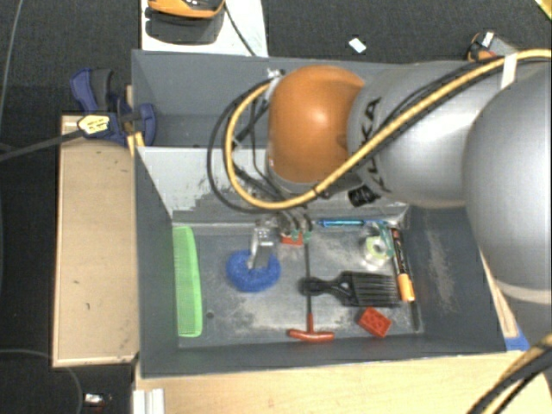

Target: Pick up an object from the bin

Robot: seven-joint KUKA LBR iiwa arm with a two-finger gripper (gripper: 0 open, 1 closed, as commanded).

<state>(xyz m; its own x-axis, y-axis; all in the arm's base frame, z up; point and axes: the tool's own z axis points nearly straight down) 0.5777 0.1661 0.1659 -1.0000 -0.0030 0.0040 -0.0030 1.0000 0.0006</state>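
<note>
My gripper [259,261] reaches down into the left middle of the bin, its fingertips resting on a round blue object [253,273] lying on the bin floor. The blue object spreads out around and below the fingertips. To the right of it lies a black comb with a long handle [352,288]. A long green comb [188,279] lies along the bin's left wall, well apart from the gripper.
A red T-shaped tool [310,334] and a small red block [374,322] lie near the front wall. An orange-tipped marker [401,266], a blue pen [341,223] and a pale round item [375,248] sit at the right back. The arm's orange cover overhangs the bin's back.
</note>
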